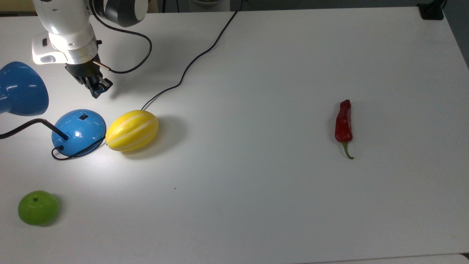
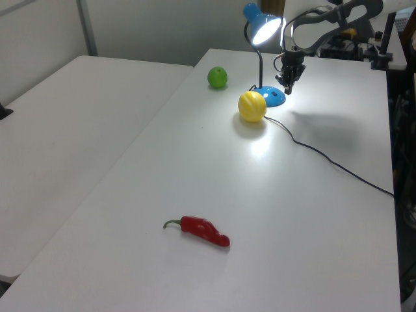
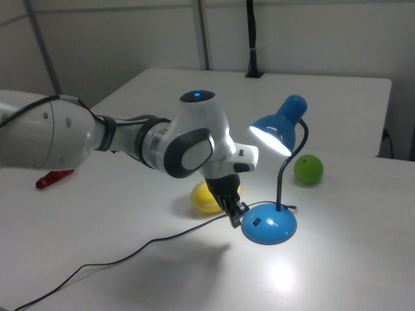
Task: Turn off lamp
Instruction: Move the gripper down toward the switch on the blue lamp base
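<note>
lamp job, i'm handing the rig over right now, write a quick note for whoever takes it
Gripper: fingers shut, holding nothing, pointing down just short of the lamp base, not touching it.
Lamp: lit, its shade glowing. The switch sits on top of the blue base, on the gripper's side. A yellow melon lies against the base.
Done: approach only.
Left: bring the fingertips onto the switch, press, confirm the light goes out.

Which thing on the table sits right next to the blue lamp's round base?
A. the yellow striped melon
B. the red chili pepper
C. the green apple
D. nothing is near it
A. In the top view the yellow striped melon lies right against the lamp base's right side, while the red chili pepper lies far off to the right and the green apple sits apart near the bottom left corner.
</note>
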Motion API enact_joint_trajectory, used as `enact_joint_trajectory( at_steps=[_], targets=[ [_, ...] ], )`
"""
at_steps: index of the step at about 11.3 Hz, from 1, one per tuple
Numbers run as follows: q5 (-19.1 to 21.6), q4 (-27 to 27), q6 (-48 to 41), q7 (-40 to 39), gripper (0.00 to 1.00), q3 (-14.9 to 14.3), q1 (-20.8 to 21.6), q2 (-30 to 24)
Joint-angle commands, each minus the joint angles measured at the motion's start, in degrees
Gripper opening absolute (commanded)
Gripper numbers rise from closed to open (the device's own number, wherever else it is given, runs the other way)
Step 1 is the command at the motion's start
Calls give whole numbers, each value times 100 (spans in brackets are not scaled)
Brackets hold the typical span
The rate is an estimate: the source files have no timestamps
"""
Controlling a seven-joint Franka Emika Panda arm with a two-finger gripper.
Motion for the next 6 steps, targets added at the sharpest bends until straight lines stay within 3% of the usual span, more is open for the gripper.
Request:
enact_joint_trajectory(
  at_steps=[1,6],
  targets=[
    [84,11,626,108,0,4,-8,239],
    [13,38,1312,20,0,13,-52,363]
  ],
)
